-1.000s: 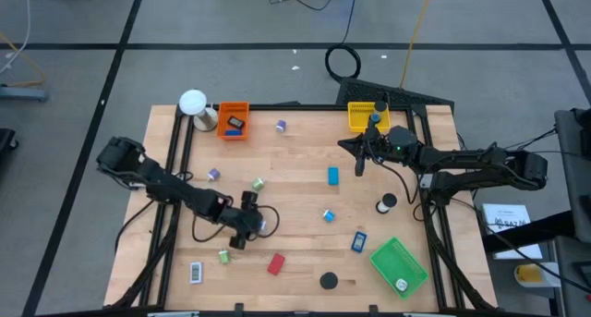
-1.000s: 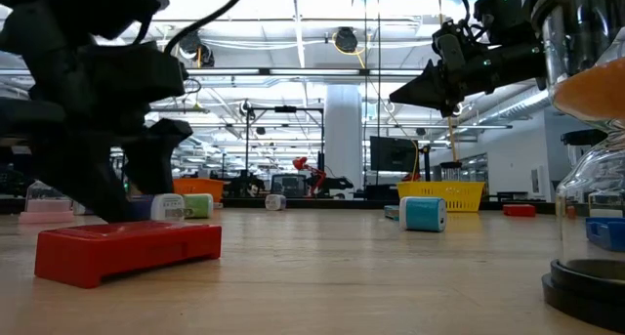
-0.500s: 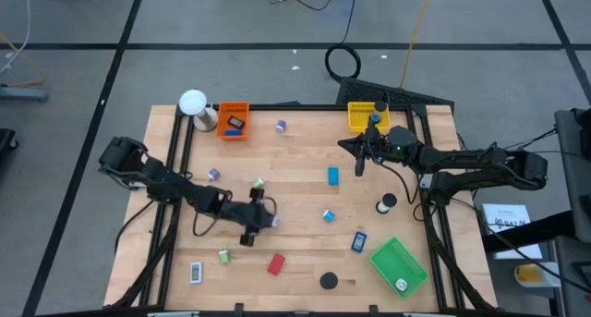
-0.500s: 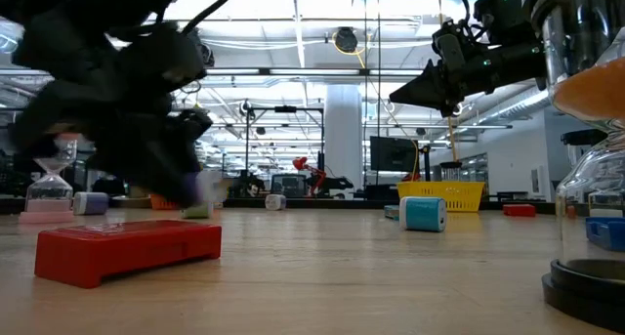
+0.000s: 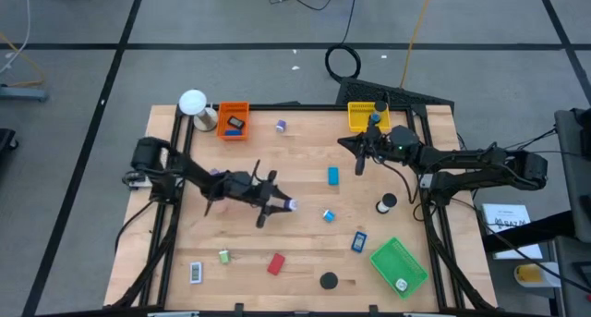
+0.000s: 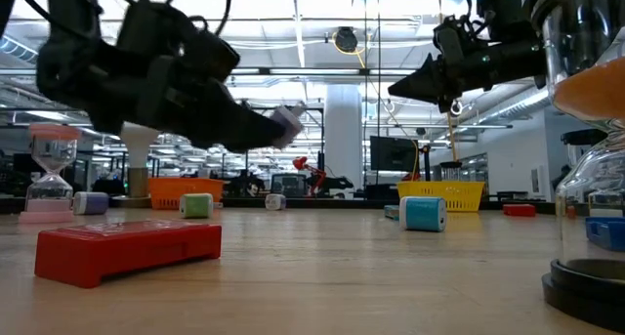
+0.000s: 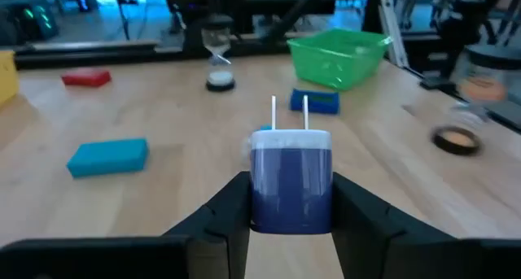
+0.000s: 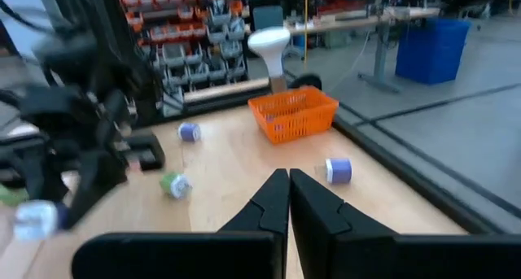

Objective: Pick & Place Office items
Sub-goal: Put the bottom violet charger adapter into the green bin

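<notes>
My left gripper (image 5: 284, 206) hangs over the table's middle, shut on a small purple-and-white piece (image 7: 290, 177) with two thin white prongs. In the low view this piece (image 6: 287, 122) is well above the wood. My right gripper (image 5: 356, 156) is shut on nothing and hovers near the yellow tray (image 5: 365, 115). Other office items lie on the table: a blue rectangle (image 5: 332, 176), a red one (image 5: 275, 263), a green roll (image 5: 223, 256), a purple roll (image 5: 280, 126) and a black disc (image 5: 328, 281). My left gripper pinches the piece's purple body by two opposite sides (image 7: 259, 193) between its two fingers (image 7: 218, 220). The fingers lie nearly level and point toward the table's right edge. The piece is lifted clear of the table, its prongs (image 7: 273, 115) pointing away from the gripper.
An orange tray (image 5: 233, 120) and a white ball-topped object (image 5: 192, 103) stand at the far left, and a green tray (image 5: 399, 265) at the near right. An hourglass (image 5: 386, 204) stands near the right edge. A black-and-white rectangle (image 5: 196, 273) lies at the near left.
My left gripper has swung from the near left toward the table's middle and right, tipping from pointing down to nearly level. The purple-and-white piece, which stood on the table between its fingers, is now lifted clear and carried along.
</notes>
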{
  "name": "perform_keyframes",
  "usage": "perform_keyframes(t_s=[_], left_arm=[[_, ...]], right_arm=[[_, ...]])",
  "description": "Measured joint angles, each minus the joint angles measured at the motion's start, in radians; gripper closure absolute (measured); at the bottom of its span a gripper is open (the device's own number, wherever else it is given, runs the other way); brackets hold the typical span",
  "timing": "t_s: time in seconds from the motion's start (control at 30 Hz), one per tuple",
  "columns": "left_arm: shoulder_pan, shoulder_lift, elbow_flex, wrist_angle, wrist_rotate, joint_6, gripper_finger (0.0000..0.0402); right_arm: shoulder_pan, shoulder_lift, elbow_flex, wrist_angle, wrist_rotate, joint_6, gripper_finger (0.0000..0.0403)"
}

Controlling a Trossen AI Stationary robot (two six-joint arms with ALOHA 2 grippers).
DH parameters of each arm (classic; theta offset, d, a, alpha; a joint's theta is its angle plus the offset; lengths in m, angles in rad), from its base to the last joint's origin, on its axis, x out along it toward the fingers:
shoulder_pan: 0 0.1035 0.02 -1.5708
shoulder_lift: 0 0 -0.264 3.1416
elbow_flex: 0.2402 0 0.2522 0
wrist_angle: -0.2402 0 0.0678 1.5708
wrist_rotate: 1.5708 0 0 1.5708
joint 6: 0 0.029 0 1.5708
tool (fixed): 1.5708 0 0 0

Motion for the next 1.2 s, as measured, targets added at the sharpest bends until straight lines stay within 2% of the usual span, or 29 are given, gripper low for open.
perform_keyframes(t_s=[0.17,0.27,0.4,0.5,0.7,0.87,1.07,1.2], left_arm=[[0.076,0.143,0.048,0.131,0.013,-0.008,0.0269],[0.124,0.211,0.08,0.201,0.036,-0.036,0.0269],[0.166,0.235,0.097,0.22,0.074,-0.091,0.0269],[0.174,0.235,0.09,0.221,0.057,-0.108,0.0269],[0.175,0.235,0.09,0.179,-0.035,-0.125,0.0257],[0.175,0.235,0.09,0.173,-0.049,-0.129,0.0256],[0.175,0.235,0.09,0.168,-0.061,-0.13,0.0267],[0.174,0.235,0.091,0.165,-0.076,-0.131,0.0259]], right_arm=[[0.034,0.017,0.0,-0.029,-0.081,0.047,0.0399],[0.075,0.064,0.001,-0.017,-0.082,0.03,0.0399],[0.117,0.149,0.053,-0.025,-0.079,0.025,0.0398],[0.145,0.218,0.138,-0.132,-0.076,0.019,0.039],[0.205,0.356,0.295,-0.359,0.051,-0.016,0.0342],[0.231,0.435,0.348,-0.359,0.051,-0.027,0.0295],[0.241,0.433,0.348,-0.36,0.046,-0.014,0.0241],[0.242,0.435,0.348,-0.321,-0.03,0.023,0.0208]])
